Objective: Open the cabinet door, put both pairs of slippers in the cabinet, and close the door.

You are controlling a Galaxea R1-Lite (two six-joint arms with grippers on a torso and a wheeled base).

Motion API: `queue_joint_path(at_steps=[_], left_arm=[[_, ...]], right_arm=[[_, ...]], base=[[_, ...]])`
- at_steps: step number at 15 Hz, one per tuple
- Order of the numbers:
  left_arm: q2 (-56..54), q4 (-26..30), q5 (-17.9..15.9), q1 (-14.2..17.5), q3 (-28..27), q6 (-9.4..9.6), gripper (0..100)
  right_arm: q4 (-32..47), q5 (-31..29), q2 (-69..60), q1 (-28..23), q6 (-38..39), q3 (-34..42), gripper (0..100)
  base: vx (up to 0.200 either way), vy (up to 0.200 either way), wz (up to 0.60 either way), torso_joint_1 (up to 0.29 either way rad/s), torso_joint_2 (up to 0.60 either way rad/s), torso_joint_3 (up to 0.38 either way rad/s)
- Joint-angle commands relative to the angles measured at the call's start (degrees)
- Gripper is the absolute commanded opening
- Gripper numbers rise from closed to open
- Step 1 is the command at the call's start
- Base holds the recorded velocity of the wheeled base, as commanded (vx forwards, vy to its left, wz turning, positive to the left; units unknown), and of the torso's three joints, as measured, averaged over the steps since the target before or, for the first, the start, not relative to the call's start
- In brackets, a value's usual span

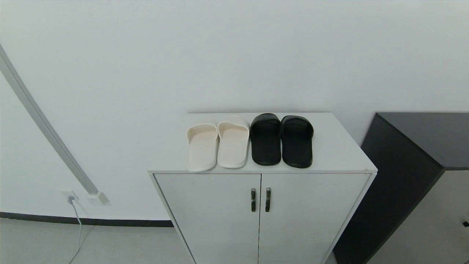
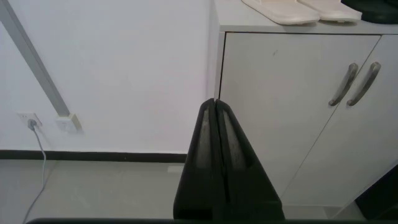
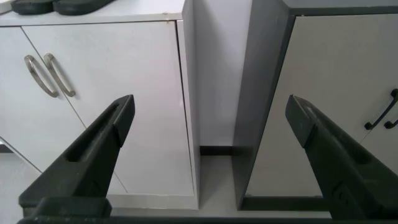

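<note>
Two pairs of slippers are sitting side by side on the top of the white cabinet [image 1: 340, 154], toes pointing toward the wall. The cream pair [image 1: 229, 146] is lying toward the robot's left and the black pair [image 1: 269, 145] toward its right, with the inner cream slipper and the inner black slipper just beside each other. The heels of the cream pair are reaching the front edge of the top, while the black heels are resting slightly behind it.

Both cabinet doors, the left door [image 1: 212, 220] and the right door [image 1: 311, 216], are standing shut, and their two dark handles [image 1: 253, 200] are hanging upright close together at the middle seam.

The left claw [image 2: 215, 109] is hovering low in front of the cabinet's left corner, its fingers pressing together with nothing between them. The right claw [image 3: 210, 106] is hanging spread wide and gripping nothing, facing the gap between the white cabinet and a dark cabinet [image 1: 399, 176] standing just beside it on the right.

A grey conduit [image 1: 44, 124] is running diagonally down the wall to a socket [image 1: 69, 196], where a cable [image 1: 78, 231] is trailing to the floor.
</note>
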Motion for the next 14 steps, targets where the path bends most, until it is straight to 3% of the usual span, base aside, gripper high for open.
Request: queue_joint_path(at_steps=[1, 14], left_arm=[[-0.01, 0.0, 0.02, -0.08, 0.0, -0.02, 0], [-0.01, 0.0, 0.11, 0.01, 0.0, -0.02, 0]], right_arm=[[0.0, 0.12, 0.0, -0.01, -0.01, 0.0, 100], [-0.09, -0.32, 0.0, -0.01, -0.27, 0.0, 100]], base=[[0.0, 0.0, 0.0, 0.0, 0.0, 0.0], [0.0, 0.0, 0.0, 0.0, 0.0, 0.0]])
